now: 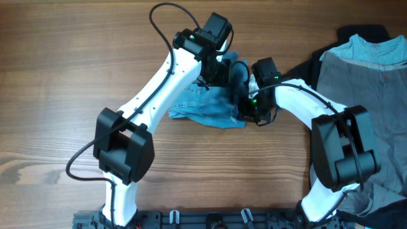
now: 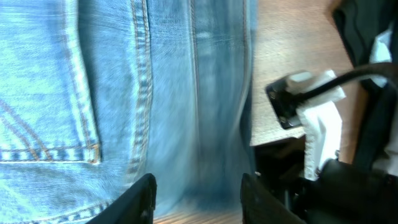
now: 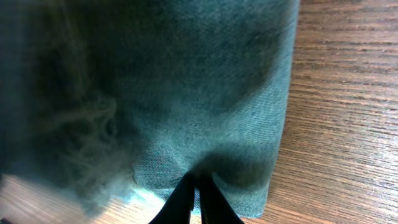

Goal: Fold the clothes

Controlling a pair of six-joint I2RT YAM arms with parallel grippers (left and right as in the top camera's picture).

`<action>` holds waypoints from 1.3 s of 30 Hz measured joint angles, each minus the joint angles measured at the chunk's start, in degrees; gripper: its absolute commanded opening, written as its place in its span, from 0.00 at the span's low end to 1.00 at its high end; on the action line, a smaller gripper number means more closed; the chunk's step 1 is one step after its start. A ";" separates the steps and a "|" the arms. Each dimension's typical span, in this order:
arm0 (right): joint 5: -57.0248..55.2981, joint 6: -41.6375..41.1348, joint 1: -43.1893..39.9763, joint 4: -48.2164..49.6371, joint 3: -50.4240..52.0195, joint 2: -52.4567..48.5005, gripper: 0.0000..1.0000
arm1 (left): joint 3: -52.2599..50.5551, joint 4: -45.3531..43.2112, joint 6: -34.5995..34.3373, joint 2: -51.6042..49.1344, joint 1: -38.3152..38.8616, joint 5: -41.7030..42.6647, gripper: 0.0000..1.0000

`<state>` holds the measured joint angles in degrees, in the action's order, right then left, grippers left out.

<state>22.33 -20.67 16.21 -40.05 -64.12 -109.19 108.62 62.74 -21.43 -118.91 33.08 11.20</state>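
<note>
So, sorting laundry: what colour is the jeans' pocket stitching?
Orange-tan stitching on light blue jeans; left wrist view shows it best.

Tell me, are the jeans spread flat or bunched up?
Neither: the jeans lie as a small folded bundle, not stretched out.

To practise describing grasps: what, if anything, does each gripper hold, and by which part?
The right gripper pinches the jeans at a fabric edge. The left gripper is open over them, clamping nothing.

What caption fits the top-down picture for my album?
White left arm and right arm meet over folded light blue denim jeans on a brown wooden table.
</note>
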 measured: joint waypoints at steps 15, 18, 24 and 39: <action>-2.38 10.75 -7.80 -6.49 -4.15 15.61 0.15 | 0.26 9.97 5.27 3.02 -3.48 -6.99 0.04; 2.29 13.79 -7.72 -2.97 -6.21 21.16 0.15 | -0.31 8.20 5.66 3.28 -6.47 -8.68 0.04; 8.48 16.28 -3.91 -0.79 -6.47 19.85 0.11 | -14.10 -4.85 4.83 3.69 -13.27 -2.54 0.05; 7.06 5.35 0.26 -6.93 -8.33 -5.77 0.04 | -36.37 -19.93 4.37 6.43 -14.47 9.84 0.21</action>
<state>29.39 -15.31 16.47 -46.98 -72.44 -114.96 72.25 42.81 -17.06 -112.49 18.61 21.04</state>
